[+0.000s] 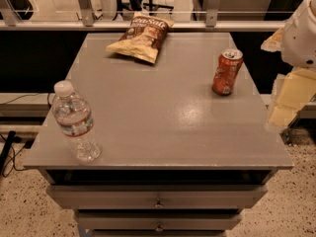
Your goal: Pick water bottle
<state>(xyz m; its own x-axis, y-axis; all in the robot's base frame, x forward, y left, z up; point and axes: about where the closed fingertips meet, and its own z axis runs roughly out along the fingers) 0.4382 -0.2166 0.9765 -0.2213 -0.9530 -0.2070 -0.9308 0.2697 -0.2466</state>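
The water bottle is a small clear ribbed plastic bottle with a white cap and a pale label band edged in red. It stands upright near the front left corner of the grey table. My gripper hangs at the far right of the view, beyond the table's right edge and far from the bottle, with the white arm above it. It holds nothing that I can see.
An orange-red soda can stands upright at the right side of the table. A chip bag lies at the back centre. Drawers sit under the tabletop. A rail runs behind the table, and cables lie on the floor at the left.
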